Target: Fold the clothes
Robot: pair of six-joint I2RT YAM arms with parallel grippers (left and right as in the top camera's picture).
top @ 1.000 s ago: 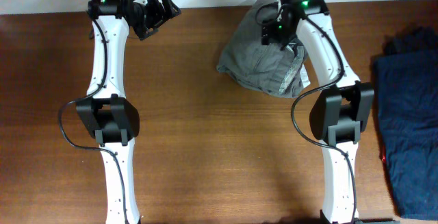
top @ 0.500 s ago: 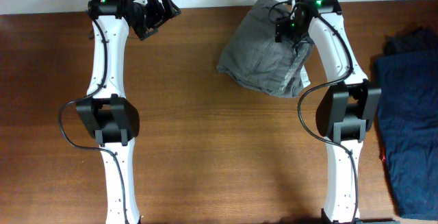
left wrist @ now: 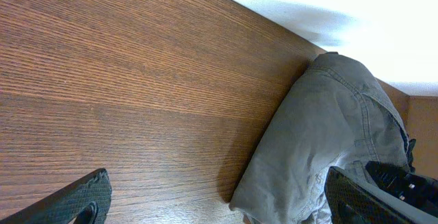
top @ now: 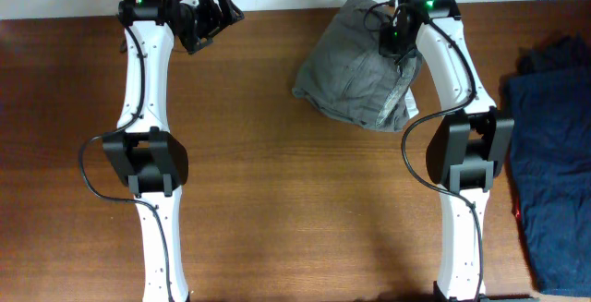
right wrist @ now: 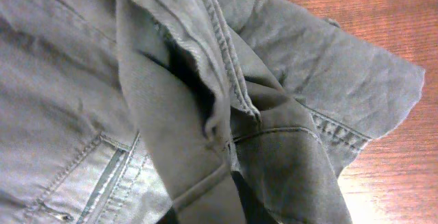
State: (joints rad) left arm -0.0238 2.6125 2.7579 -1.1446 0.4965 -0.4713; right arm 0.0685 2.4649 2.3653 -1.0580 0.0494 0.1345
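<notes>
table (top: 277,200): brown wood, white wall along the top edge.
clothes (top: 355,76): grey crumpled heap, upper centre-right of the overhead frame.
left gripper (top: 211,23): upper left, jaws spread wide, empty.
right gripper (top: 390,43): at the heap's upper right, jaws pinched on a fold of the clothes.
right edge: dark blue garments (top: 554,154).

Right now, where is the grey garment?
In the overhead view, the grey garment lies bunched at the far edge of the table, right of centre, under the right pincer.

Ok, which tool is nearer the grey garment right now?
Right. The right tool is on the grey garment, pinching a fold near its far right corner. The left tool hangs open over the table, well off to the garment's left.
</notes>
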